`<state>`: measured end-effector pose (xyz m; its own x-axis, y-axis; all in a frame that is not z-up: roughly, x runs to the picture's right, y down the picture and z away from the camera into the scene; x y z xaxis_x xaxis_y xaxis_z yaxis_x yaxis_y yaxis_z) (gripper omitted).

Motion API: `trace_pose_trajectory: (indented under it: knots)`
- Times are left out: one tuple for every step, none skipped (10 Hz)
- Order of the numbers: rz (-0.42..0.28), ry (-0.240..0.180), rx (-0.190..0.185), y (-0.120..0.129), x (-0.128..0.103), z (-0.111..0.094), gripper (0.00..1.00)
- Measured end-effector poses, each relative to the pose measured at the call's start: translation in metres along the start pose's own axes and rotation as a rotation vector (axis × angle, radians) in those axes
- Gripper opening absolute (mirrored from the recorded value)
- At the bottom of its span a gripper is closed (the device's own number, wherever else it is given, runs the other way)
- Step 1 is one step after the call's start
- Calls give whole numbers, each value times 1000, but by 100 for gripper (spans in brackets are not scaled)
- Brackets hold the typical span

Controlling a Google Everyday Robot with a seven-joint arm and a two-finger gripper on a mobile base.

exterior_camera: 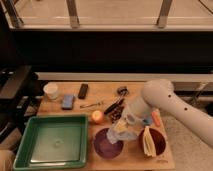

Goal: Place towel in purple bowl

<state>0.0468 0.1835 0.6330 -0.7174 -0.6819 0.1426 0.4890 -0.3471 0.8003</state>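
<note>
The purple bowl sits near the front edge of the wooden table, right of the green tray. My gripper hangs over the bowl's right rim at the end of the white arm, which comes in from the right. A pale towel hangs from the gripper, its lower end over or touching the bowl's right side.
A green tray fills the front left. A brown bowl holding a yellow cloth stands right of the purple bowl. An orange fruit, a white cup, a blue sponge, a black remote and utensils lie behind.
</note>
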Motion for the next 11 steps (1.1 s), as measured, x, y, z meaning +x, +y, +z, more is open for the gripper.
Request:
trace_pose_trajectory:
  knots:
    - [-33,-18,34,-18,7,18,8]
    - [-53,-27,62,-28,10,31,18]
    - [-65,-32,87,-35,10,43,28]
    - [-69,-35,102,-37,10,50,35]
    - [-51,-23,127,-34,7,61,48]
    - [-35,-15,137,-31,4,65,56]
    - [-19,-13,134,-28,1,69,66]
    - [-5,-5,118,-25,-1,69,75]
    - [7,8,99,-21,-1,64,80]
    - [17,21,83,-17,-1,58,80]
    - [26,37,66,-13,0,52,80]
